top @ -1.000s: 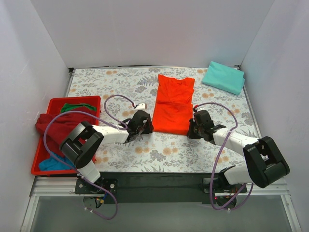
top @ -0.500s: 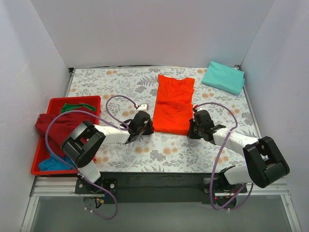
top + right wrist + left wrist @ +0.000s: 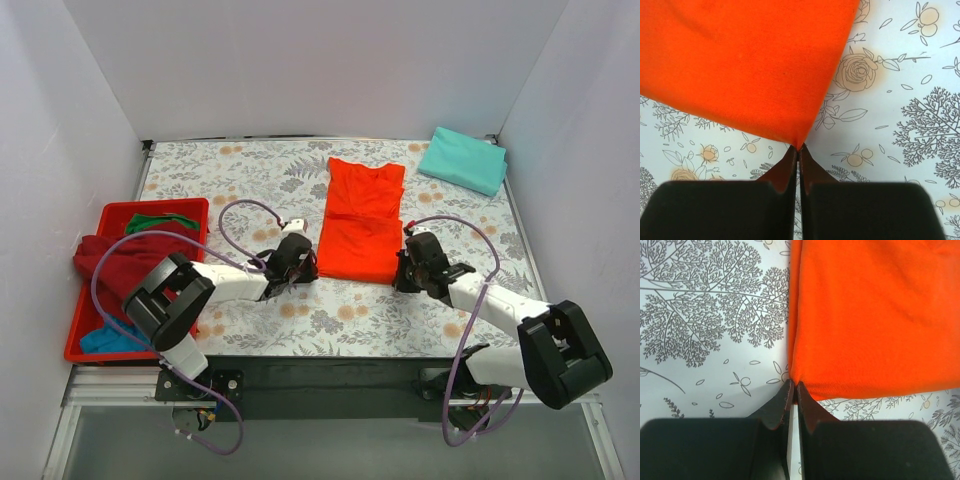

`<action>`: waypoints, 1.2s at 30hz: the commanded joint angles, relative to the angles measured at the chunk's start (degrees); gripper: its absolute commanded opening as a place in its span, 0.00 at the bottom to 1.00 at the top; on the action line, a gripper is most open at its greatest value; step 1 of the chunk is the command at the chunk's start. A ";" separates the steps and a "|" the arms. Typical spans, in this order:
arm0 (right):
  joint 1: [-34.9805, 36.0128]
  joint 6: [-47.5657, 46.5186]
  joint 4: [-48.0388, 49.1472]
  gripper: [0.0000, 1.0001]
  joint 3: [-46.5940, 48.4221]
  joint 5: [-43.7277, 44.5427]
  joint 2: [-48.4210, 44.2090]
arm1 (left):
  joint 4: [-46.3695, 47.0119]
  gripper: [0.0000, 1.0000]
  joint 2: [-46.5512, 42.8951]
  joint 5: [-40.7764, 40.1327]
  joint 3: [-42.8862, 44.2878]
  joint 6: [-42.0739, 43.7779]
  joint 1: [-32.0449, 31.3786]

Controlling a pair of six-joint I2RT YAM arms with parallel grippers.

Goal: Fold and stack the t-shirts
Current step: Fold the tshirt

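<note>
- orange-red t-shirt point(image 3: 360, 225) lies flat on the floral table point(image 3: 200, 170).
- left gripper point(image 3: 792, 388), jaws pressed together, pinches its near left corner.
- right gripper point(image 3: 799, 151), likewise closed, pinches the near right corner.

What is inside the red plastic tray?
A maroon shirt spills over the rim of the red tray; green cloth at the far end, blue cloth at the near end. Whatever lies beneath is covered.
</note>
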 commanded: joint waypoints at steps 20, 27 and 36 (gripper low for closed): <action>5.74 3.49 -14.08 0.01 -3.39 -1.33 -22.89 | -14.72 0.00 -19.65 -9.49 -5.51 -3.07 -7.25; 9.86 5.69 -19.88 0.01 -0.14 1.13 -28.96 | -21.05 0.00 -30.20 -12.66 -4.89 -4.13 -11.02; 12.33 5.61 -23.58 0.01 7.06 6.05 -31.43 | -24.66 0.00 -37.32 -14.86 -1.91 -4.92 -14.63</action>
